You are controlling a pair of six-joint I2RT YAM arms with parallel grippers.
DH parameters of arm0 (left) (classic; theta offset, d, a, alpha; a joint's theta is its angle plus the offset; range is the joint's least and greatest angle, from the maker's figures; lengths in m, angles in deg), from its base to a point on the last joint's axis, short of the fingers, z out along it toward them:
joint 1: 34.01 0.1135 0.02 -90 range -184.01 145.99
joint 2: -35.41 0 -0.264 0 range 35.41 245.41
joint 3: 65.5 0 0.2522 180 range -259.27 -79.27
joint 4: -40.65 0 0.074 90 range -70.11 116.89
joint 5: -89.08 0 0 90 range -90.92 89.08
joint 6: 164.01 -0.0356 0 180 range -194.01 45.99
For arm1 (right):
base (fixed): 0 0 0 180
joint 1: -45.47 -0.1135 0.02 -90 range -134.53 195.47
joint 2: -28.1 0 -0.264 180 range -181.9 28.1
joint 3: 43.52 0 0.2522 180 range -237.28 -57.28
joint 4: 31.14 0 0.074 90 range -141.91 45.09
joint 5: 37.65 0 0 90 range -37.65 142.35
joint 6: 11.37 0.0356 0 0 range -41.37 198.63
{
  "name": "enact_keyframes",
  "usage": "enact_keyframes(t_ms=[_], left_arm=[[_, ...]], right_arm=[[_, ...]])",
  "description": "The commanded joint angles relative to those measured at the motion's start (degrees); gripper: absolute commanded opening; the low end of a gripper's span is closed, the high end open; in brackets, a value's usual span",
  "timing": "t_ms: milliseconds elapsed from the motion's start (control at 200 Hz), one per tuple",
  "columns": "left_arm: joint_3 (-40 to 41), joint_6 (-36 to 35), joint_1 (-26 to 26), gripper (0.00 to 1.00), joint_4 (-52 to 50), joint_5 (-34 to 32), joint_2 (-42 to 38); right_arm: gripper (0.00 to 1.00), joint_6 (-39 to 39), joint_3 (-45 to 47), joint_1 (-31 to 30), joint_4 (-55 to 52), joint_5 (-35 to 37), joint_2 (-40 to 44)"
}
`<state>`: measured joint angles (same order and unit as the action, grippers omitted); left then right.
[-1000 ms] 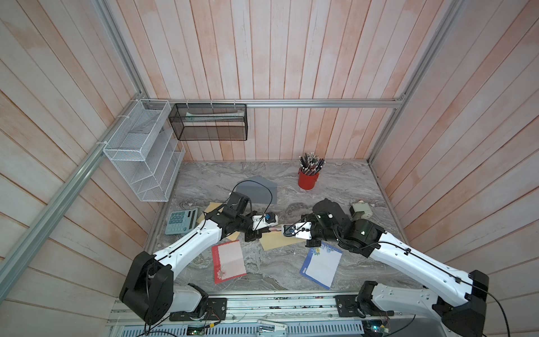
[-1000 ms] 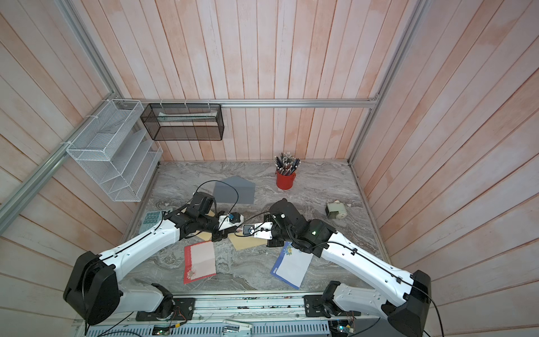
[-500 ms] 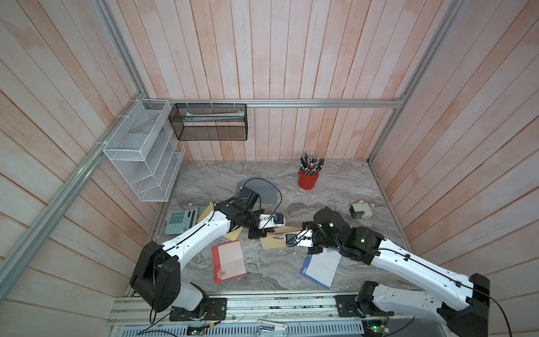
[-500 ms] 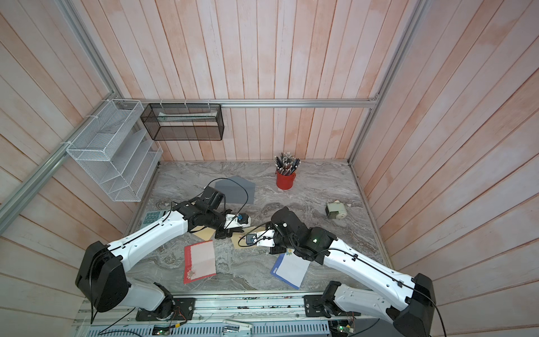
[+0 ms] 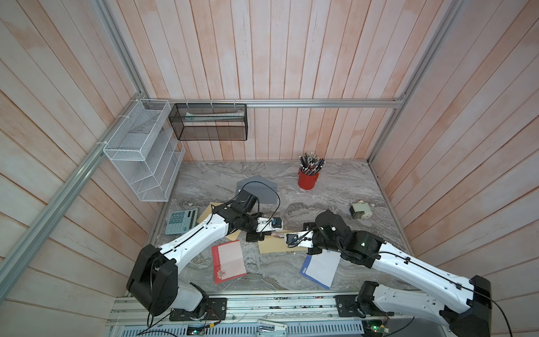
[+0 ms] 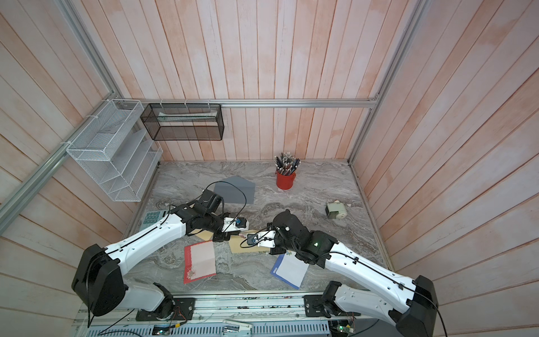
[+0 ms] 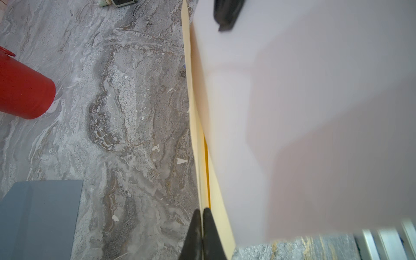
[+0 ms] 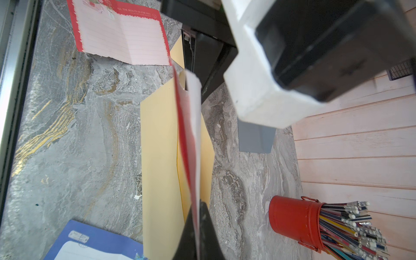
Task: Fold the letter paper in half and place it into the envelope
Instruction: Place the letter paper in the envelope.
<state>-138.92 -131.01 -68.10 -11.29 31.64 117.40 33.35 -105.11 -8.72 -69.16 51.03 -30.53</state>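
Your left end effector point(image 7: 202, 212) is pinched tight on the edge of the tan envelope point(image 8: 157, 157) held up above mid-desk point(image 8: 78, 146). Your right end effector point(image 8: 198, 210) grips the folded letter paper point(image 8: 193, 101), edge-on at the envelope's mouth.

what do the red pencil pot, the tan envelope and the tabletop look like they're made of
Red cylindrical pencil pot: likely painted metal; thin rim, small wire loops, slight sheen.
Tan flat envelope: matte kraft-type paper; thin, flexing edges.
Grey veined tabletop: marble-look surface with gold streaks; real stone or printed laminate cannot be told.
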Motion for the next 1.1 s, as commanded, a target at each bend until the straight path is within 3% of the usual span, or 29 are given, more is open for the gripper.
enact_keyframes(t_ms=[0, 1095], left_arm=[[0.91, -0.26, -0.02, 0.00, 0.54, 1.10, -1.17], [1.16, -0.37, -0.19, 0.00, 1.18, 2.14, -2.46]], right_arm=[[0.00, -0.42, 1.44, -0.30, 0.77, 0.79, -0.82], [0.00, 1.98, 3.62, -0.30, 2.64, 9.48, -5.03]])
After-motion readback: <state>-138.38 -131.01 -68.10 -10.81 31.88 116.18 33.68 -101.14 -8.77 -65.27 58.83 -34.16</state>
